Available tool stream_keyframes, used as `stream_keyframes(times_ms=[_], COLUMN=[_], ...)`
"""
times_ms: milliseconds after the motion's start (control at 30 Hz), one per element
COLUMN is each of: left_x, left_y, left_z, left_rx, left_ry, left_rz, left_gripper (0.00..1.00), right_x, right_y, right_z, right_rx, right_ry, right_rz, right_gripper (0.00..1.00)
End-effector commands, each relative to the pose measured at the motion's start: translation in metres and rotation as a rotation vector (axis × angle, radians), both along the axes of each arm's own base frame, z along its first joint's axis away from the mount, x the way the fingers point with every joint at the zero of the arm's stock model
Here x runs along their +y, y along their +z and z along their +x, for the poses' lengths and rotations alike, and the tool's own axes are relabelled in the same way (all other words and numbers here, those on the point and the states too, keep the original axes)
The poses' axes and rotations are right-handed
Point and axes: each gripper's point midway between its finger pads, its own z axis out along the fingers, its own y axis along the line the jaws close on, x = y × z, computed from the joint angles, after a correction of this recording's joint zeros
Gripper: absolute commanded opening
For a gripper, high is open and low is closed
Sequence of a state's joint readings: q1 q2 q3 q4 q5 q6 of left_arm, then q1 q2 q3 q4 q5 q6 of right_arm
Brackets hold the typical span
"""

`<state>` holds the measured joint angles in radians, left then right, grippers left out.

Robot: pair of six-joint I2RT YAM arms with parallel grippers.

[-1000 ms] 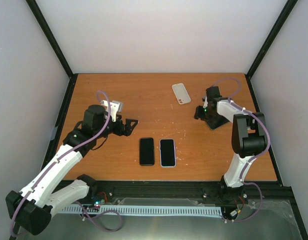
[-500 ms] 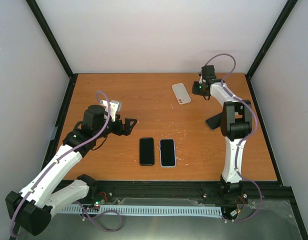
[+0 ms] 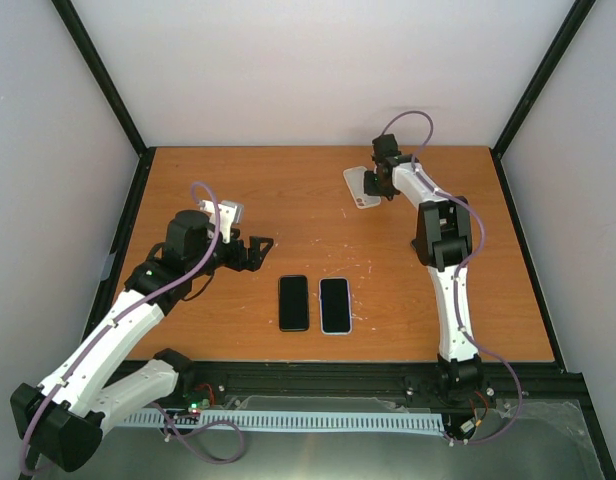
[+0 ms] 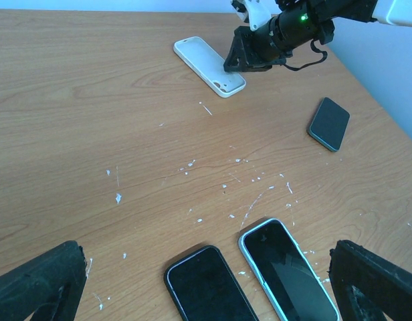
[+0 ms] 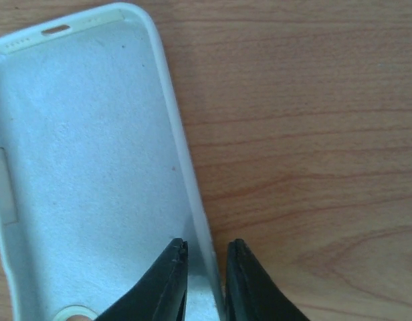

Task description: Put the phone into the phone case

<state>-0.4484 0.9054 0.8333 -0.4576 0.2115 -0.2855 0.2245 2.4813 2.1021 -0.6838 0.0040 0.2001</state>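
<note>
White phone case hollow side up, right end effector pinching its rim

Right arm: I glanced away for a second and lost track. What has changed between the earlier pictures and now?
The right gripper swung from the right side across to the far white phone case; its fingers now straddle the case's long rim, though a firm pinch isn't clear. The left gripper, open, the dark-rimmed phone and the light-rimmed phone stayed put.

White case hollow-up; black phone flat
</note>
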Motion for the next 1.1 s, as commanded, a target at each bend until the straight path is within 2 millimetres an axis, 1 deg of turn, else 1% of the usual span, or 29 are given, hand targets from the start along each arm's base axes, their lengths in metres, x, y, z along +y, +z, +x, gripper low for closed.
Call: stream_keyframes(times_ms=[0, 67, 133, 167, 200, 267, 367, 467, 500, 567, 600, 667, 733, 800, 833, 933, 1000, 1033, 1067], left_x=[0.004, 0.004, 0.004, 0.003, 0.003, 0.004, 0.004, 0.004, 0.004, 0.003, 0.003, 0.002, 0.002, 0.003, 0.003, 0.004, 0.005, 0.006, 0.006], left_y=[0.013, 0.013, 0.013, 0.013, 0.013, 0.013, 0.013, 0.015, 0.016, 0.016, 0.016, 0.015, 0.015, 0.015, 0.014, 0.014, 0.014, 0.014, 0.013], left_z=[0.002, 0.002, 0.002, 0.002, 0.002, 0.002, 0.001, 0.001, 0.000, 0.000, -0.001, -0.001, -0.001, 0.000, 0.000, 0.001, 0.001, 0.001, 0.002], left_rx=[-0.042, -0.043, -0.043, -0.043, -0.043, -0.043, -0.042, -0.050, -0.051, -0.052, -0.051, -0.048, -0.047, -0.048, -0.046, -0.048, -0.048, -0.048, -0.047], left_ry=[0.007, 0.008, 0.007, 0.006, 0.006, 0.008, 0.007, 0.006, 0.007, 0.001, -0.002, -0.006, -0.008, -0.002, 0.000, 0.007, 0.012, 0.016, 0.017], left_rz=[-0.002, -0.002, -0.003, -0.003, -0.003, -0.002, -0.005, -0.007, -0.009, -0.011, -0.013, -0.014, -0.014, -0.012, -0.011, -0.008, -0.005, -0.003, -0.001], left_gripper=[0.99, 1.00, 1.00, 1.00, 0.99, 0.99, 0.99, 1.00, 1.00, 1.00, 0.99, 0.99, 0.99, 1.00, 1.00, 1.00, 1.00, 1.00, 0.99], right_x=[-0.006, -0.005, -0.008, 0.001, 0.005, 0.008, 0.013, 0.011, 0.012, 0.006, 0.005, -0.006, -0.015, -0.029, -0.031, -0.028, -0.028, -0.029, -0.029], right_y=[-0.003, -0.001, 0.003, 0.005, 0.009, 0.014, 0.022, 0.022, 0.025, 0.020, 0.019, 0.014, 0.011, 0.007, 0.006, 0.002, 0.003, 0.004, 0.008], right_z=[-0.013, -0.020, -0.030, -0.040, -0.050, -0.076, -0.127, -0.184, -0.201, -0.231, -0.244, -0.265, -0.280, -0.293, -0.297, -0.303, -0.304, -0.303, -0.302], right_rx=[0.051, 0.066, 0.075, 0.080, 0.084, 0.105, 0.131, 0.172, 0.174, 0.195, 0.203, 0.212, 0.207, 0.213, 0.214, 0.222, 0.223, 0.219, 0.209], right_ry=[-0.004, 0.005, 0.003, 0.018, 0.021, 0.015, -0.012, -0.082, -0.101, -0.130, -0.129, -0.139, -0.138, -0.156, -0.155, -0.131, -0.142, -0.151, -0.164], right_rz=[-0.049, -0.057, -0.064, -0.068, -0.076, -0.079, -0.070, -0.065, -0.059, -0.100, -0.120, -0.164, -0.187, -0.228, -0.230, -0.201, -0.197, -0.194, -0.193], right_gripper=[0.11, 0.03, 0.03, 0.03, 0.03, 0.03, 0.03, 0.03, 0.03, 0.03, 0.03, 0.03, 0.03, 0.03, 0.03, 0.03, 0.06, 0.10, 0.17])
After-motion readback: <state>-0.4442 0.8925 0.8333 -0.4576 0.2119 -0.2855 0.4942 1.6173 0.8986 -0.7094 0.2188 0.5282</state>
